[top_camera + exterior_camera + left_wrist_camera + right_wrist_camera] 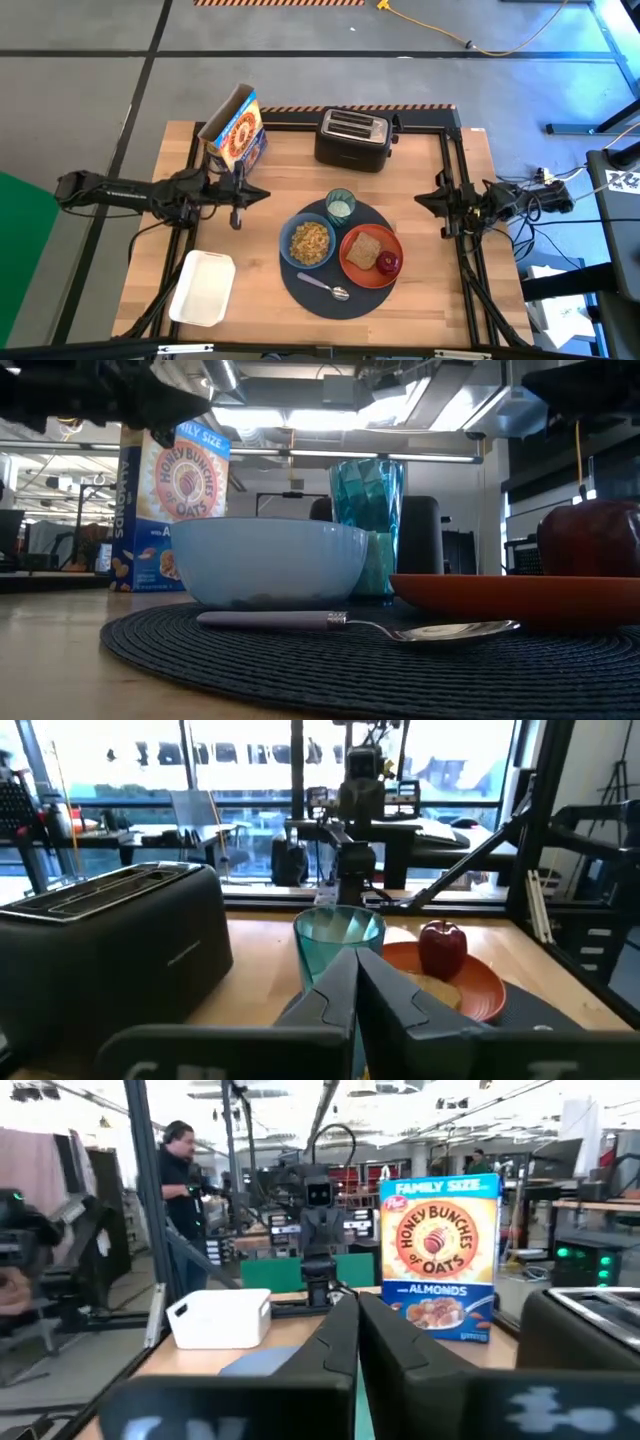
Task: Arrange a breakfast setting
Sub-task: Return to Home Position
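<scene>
A round dark mat (318,300) lies on the table's near middle. On it stand a blue bowl (310,243) of cereal, an orange-red plate (352,270) with a toast slice (364,250) and a red apple (389,264), a greenish glass (341,205) at the far rim, and a metal spoon (326,287) near the front. My left gripper (264,194) hovers shut left of the mat, pointing level toward the table's right. My right gripper (419,200) hovers shut right of the mat, pointing toward the table's left. Neither holds anything.
A cereal box (236,130) stands at the far left, and a black toaster (352,138) at the far middle. A white rectangular tub (203,288) lies near the front left corner. A black frame rail (452,150) runs along the table's sides.
</scene>
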Robot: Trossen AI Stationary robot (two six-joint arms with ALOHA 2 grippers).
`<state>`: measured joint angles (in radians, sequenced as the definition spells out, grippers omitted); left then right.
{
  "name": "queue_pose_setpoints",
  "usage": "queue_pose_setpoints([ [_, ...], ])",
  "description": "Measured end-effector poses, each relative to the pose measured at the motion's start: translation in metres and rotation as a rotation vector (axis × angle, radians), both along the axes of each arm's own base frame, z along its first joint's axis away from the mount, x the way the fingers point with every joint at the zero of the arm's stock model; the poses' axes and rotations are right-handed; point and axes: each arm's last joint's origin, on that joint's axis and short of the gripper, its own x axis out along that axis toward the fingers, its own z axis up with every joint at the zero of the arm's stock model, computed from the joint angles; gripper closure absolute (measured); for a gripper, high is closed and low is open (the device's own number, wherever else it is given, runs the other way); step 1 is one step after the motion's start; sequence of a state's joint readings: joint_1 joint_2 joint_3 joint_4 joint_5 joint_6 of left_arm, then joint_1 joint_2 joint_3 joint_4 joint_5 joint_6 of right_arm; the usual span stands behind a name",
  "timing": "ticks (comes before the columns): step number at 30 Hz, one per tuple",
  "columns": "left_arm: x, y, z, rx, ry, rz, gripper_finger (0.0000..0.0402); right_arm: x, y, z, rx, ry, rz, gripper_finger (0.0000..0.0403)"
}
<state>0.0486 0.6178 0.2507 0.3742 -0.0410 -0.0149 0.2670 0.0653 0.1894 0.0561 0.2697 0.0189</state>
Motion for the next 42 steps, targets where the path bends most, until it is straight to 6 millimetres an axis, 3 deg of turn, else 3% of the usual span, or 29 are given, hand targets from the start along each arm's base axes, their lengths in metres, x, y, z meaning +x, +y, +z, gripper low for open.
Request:
queue_pose_setpoints([
  [5, -0.012, 0.004, -0.017, 0.004, -0.039, 0.029, 0.04, 0.004, -0.002, -0.008, 0.006, -0.043, 0.053, 0.0402],
  [20, -0.042, 0.016, -0.045, -0.036, -0.09, 0.051, 0.0401, 0.022, -0.015, -0.021, 0.005, 0.104, 0.001, 0.0403],
  [27, -0.048, 0.019, -0.048, -0.042, -0.094, 0.058, 0.0401, 0.029, -0.016, -0.021, 0.001, 0.105, 0.007, 0.0403],
  [35, -0.051, 0.022, -0.049, -0.088, -0.099, 0.112, 0.0401, 0.021, -0.017, -0.022, -0.018, 0.111, -0.029, 0.0403],
  [42, -0.051, 0.022, -0.049, -0.112, -0.098, 0.099, 0.0401, 0.002, -0.017, -0.02, -0.014, 0.056, -0.052, 0.0403],
])
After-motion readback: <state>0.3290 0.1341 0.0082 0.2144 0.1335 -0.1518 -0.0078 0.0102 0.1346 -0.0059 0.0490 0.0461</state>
